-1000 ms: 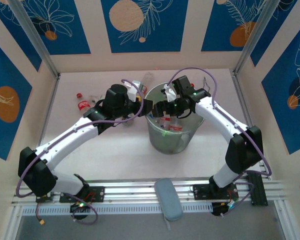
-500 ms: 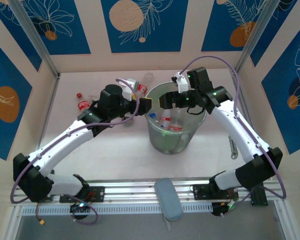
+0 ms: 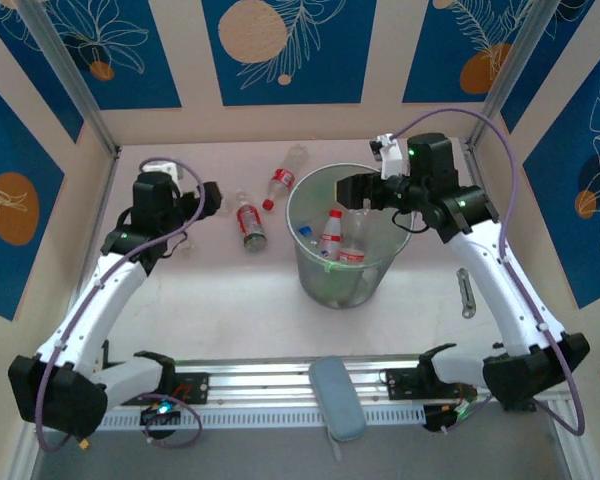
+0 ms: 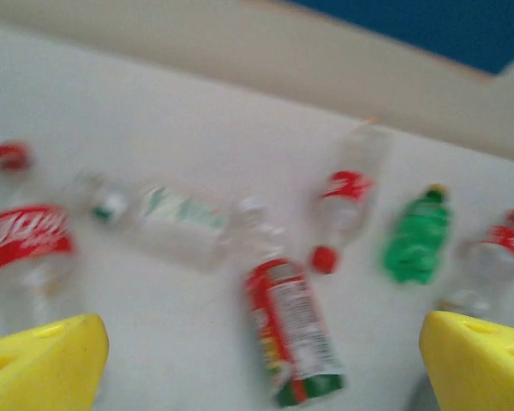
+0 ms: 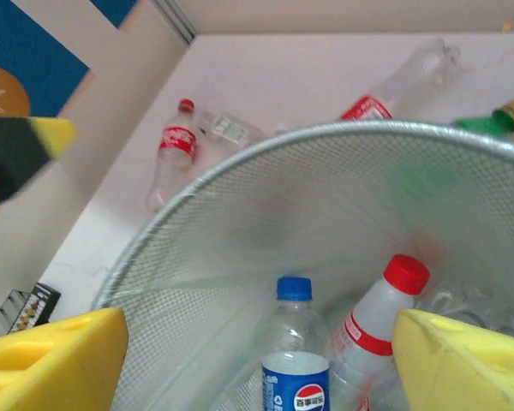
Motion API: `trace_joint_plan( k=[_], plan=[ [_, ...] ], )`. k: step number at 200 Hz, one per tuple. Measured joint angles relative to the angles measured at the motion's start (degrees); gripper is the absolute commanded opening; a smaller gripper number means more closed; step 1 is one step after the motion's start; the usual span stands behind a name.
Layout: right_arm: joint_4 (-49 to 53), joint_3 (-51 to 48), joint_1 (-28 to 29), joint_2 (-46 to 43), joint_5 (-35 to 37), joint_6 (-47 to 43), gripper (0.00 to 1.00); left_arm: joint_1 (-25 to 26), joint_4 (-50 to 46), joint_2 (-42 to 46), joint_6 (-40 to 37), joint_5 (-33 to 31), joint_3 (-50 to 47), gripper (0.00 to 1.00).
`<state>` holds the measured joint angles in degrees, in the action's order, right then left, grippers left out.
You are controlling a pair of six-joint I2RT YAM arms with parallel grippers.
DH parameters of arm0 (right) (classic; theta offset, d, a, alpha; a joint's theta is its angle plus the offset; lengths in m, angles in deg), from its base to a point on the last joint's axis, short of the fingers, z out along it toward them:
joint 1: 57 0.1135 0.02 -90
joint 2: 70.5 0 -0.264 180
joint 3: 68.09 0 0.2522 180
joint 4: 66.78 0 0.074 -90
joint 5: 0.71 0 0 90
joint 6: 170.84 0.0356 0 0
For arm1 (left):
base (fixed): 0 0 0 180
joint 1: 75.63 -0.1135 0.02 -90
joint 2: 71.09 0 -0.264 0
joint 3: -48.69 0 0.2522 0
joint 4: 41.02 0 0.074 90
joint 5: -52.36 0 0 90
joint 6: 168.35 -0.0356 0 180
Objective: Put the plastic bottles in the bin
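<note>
- My right gripper [image 3: 352, 190] hung over the bin [image 3: 325, 280] at its 12 o'clock rim, jaws apart and empty; below it a blue-capped bottle [image 5: 295, 342] and a white-bodied bottle [image 5: 381, 321] stood inside.
- My left gripper [image 3: 208, 198] was out at the bin's 9 o'clock, well apart from it, over the table [image 3: 230, 300]; its jaws were spread wide with nothing between them.
- Nearest my left fingers [image 4: 43, 360] lay a red-labelled bottle [image 4: 293, 341] on its side at my 12 o'clock, pointing roughly away from me; I judged the red-capped bottle at 10 o'clock the next pick.
- To take it well, I reckoned on dropping straight down with one finger on each flank, closing at the middle of the label rather than the neck; a round body could roll, so a centred, level squeeze mattered.
- Just beyond it, at 11 o'clock, a clear bottle [image 4: 176, 224] lay close by; I would have kept my left finger off it.
- Farther off was a green bottle [image 4: 418, 238] at 1 o'clock; the view was blurred.
</note>
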<state>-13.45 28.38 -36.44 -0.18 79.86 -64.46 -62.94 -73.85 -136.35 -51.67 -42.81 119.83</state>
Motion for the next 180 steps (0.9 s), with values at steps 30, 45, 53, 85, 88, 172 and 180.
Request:
trace_joint_plan(
  k=[30,45,53,85,88,172,180],
  plan=[
    [-1.05,0.02,-1.16,-2.78,0.02,0.00,0.81,-6.14,0.37,-5.95,2.62,-1.75,-4.68,0.95],
    [-0.92,0.02,-2.08,-3.43,0.04,0.00,0.81,-8.39,0.66,-10.01,3.15,-2.97,-4.74,0.96],
    [-0.87,0.02,-2.62,-3.65,0.04,0.00,0.81,-9.53,0.94,-12.15,3.32,-3.50,-4.57,0.97],
    [-0.55,-0.96,-5.01,-4.90,0.02,0.24,0.81,-11.98,2.54,-19.04,4.68,-4.20,-4.31,0.98],
    [-0.52,-1.16,-5.20,-5.03,0.02,0.24,0.81,-12.07,2.71,-19.58,4.92,-4.22,-4.31,0.98],
    [0.52,-3.04,-8.33,-5.92,0.02,0.44,0.81,-12.26,7.37,-30.73,8.81,-2.78,-3.23,0.80],
    [0.55,-3.39,-8.50,-5.97,0.00,0.44,0.81,-12.26,7.76,-30.84,9.11,-2.78,-3.23,0.77]
  ],
)
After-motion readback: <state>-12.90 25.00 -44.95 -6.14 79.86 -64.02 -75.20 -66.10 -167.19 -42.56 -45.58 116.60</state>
